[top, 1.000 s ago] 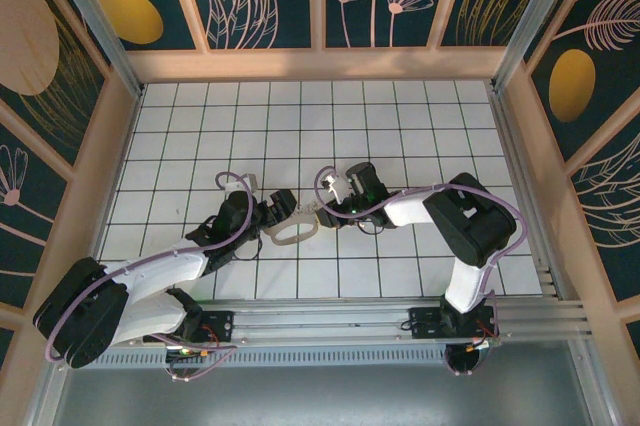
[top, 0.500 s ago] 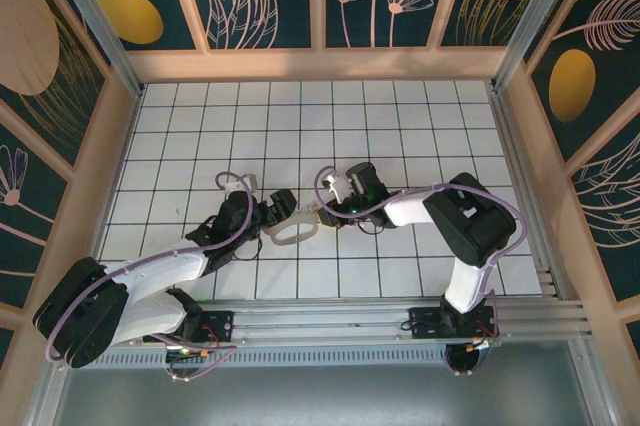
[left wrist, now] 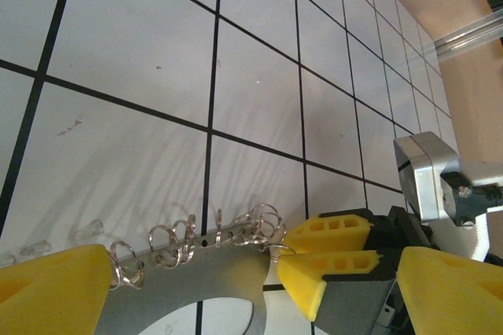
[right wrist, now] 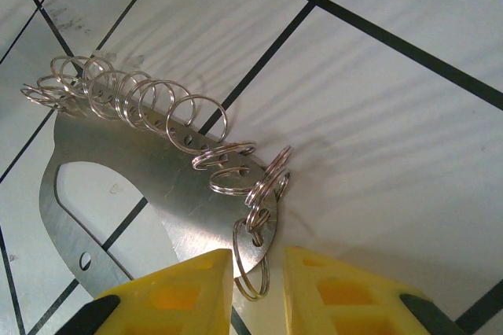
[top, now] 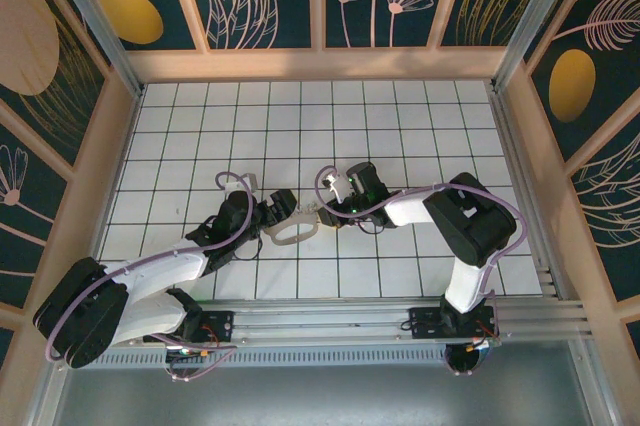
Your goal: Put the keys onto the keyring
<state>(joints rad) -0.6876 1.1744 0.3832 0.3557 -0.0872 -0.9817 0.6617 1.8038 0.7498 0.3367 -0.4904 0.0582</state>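
Observation:
The keyring is a flat grey metal oval plate lying on the tiled floor between the two arms. Several keys, which look like small silver wire rings, hang through holes along its far edge. My right gripper is at the plate's right tip, jaws a narrow gap apart. The last ring lies between its yellow fingers, with space on one side. My left gripper stands wide open above the plate's left part. The right gripper's tips show between its fingers.
White tiles with black lines cover the floor. Beige walls with dark floral panels stand on three sides. A metal rail carries both arm bases at the near edge. Both grippers meet near the middle.

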